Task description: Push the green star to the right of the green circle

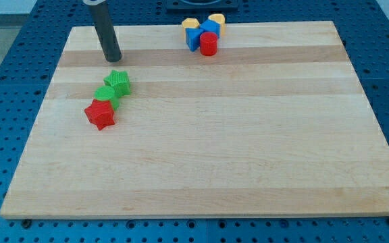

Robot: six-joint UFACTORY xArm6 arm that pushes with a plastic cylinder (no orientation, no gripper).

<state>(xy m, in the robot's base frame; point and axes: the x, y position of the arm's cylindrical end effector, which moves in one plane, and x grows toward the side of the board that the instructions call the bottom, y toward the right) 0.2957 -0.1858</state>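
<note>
The green star (118,82) lies on the wooden board (201,162) at the view's upper left. The green circle (105,94) touches it just below and to the left. A red star (100,114) sits against the circle's lower left side. The three make a short diagonal row. My tip (113,59) rests on the board just above the green star, a small gap away, slightly to its left.
A tight cluster sits at the board's top edge: a yellow block (191,25), another yellow block (216,19), a blue block (210,28), a second blue block (194,38) and a red cylinder (209,44). A blue perforated table (5,81) surrounds the board.
</note>
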